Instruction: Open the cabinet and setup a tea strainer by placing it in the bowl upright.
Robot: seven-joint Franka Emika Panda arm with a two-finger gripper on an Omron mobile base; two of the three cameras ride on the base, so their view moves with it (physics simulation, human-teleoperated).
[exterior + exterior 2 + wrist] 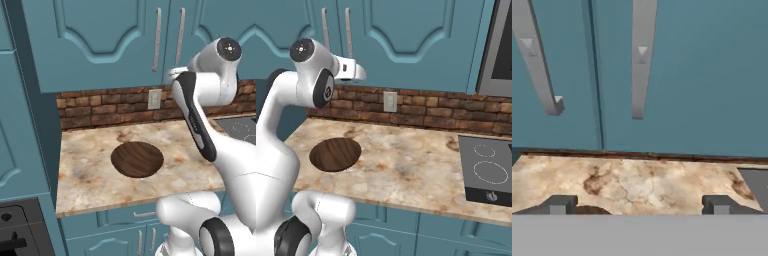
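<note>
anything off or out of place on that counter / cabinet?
Nothing stands out. The cabinet doors are shut and flush, the bowl sits level and empty on the counter, nothing spilled. The open tool faces the door handles.

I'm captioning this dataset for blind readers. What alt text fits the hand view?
The open gripper faces the shut teal cabinet, its two silver bar handles hanging side by side near the seam between the doors. Below the doors lies the marbled counter.
</note>
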